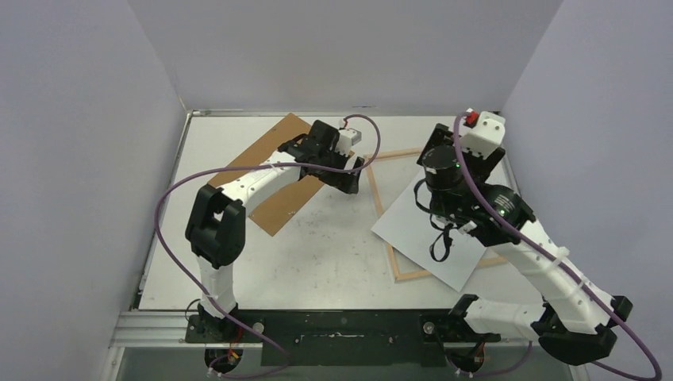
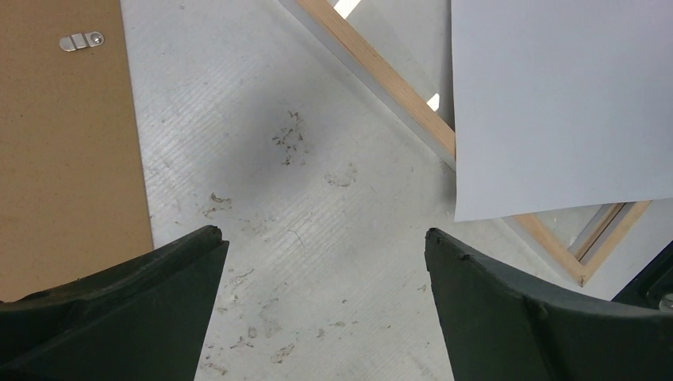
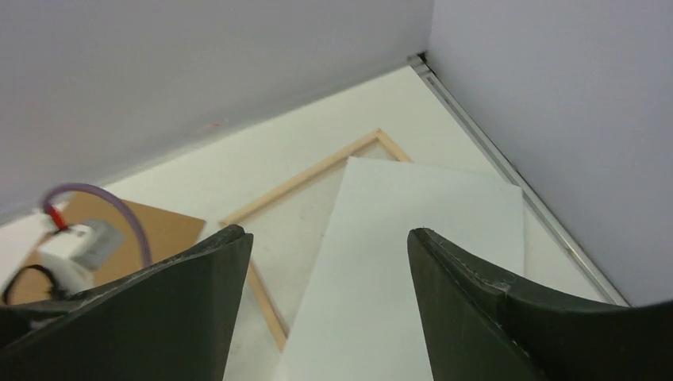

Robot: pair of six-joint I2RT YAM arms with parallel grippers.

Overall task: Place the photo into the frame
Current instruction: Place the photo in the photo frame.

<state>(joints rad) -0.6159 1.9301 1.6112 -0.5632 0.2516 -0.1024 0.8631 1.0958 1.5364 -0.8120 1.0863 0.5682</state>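
Observation:
The photo (image 1: 413, 232) lies white back up, skewed across the frame (image 1: 394, 155), a thin pale-wood rectangle flat on the table at centre right. Its corners overhang the frame bars. My left gripper (image 1: 349, 179) is open and empty, above bare table just left of the frame. In the left wrist view the gripper (image 2: 321, 232) has the frame bar (image 2: 381, 67) and the photo (image 2: 555, 103) ahead to its right. My right gripper (image 1: 436, 147) is open and empty, held above the photo's far part. The right wrist view shows the gripper (image 3: 325, 231) over the photo (image 3: 413, 238) and the frame (image 3: 301, 176).
A brown fibreboard backing panel (image 1: 262, 152) lies at the back left under the left arm, with a metal clip (image 2: 81, 40) on it. It also shows in the right wrist view (image 3: 167, 226). Grey walls close in the left, back and right.

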